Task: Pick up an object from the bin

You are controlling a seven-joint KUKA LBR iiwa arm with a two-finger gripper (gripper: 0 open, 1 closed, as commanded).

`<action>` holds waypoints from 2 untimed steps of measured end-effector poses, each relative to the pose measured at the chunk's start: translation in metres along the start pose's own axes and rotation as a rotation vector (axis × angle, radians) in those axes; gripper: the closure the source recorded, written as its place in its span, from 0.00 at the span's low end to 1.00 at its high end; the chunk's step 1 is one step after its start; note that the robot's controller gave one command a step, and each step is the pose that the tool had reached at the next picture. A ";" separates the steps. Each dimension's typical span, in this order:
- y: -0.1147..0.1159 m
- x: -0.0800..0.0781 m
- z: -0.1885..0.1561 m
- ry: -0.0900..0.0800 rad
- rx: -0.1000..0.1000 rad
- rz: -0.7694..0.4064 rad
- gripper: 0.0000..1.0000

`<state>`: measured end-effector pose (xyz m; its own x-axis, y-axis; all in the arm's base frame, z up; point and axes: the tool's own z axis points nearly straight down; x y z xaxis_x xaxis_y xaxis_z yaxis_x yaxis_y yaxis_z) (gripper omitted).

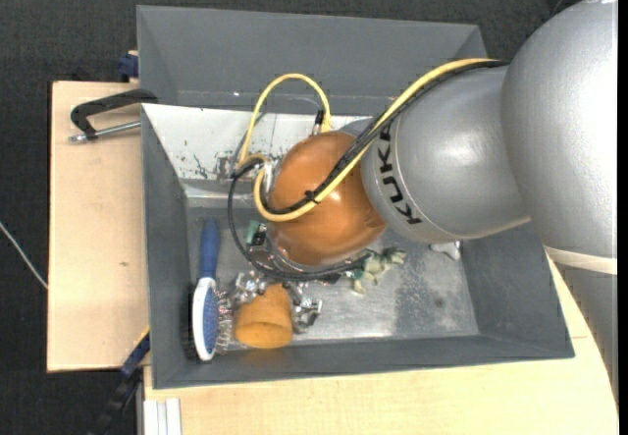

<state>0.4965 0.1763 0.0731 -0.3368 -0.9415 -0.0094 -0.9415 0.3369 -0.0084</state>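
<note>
A grey metal bin seen from above, with a large silver arm reaching in from the right and covering much of the bin's middle. The arm ends in a rounded orange cover, with yellow and black cables looping over it from the far side. Below the cover, the metal gripper is low in the bin, near the front left corner. Just beneath it, and touching or nearly touching its metal parts, lies an orange lump with a soft, rounded shape, resting on the floor close to the front wall. Whether the claw is spread or closed, and whether it grips the lump, cannot be told, because the cover and the gripper's own metalwork hide the tips. Just left of the lump lies a brush with a blue handle and a white bristle head; the head is near the front left corner and the handle points toward the far wall, along the left wall. To the right of the gripper, partly under the arm, is a small green and white scrap. Farther right, at the arm's edge, a white bit peeks out.
</note>
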 end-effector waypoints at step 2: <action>-0.002 -0.005 -0.050 0.003 -0.004 0.004 1.00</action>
<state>0.4992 0.1797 0.1229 -0.3406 -0.9402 -0.0064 -0.9402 0.3406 -0.0039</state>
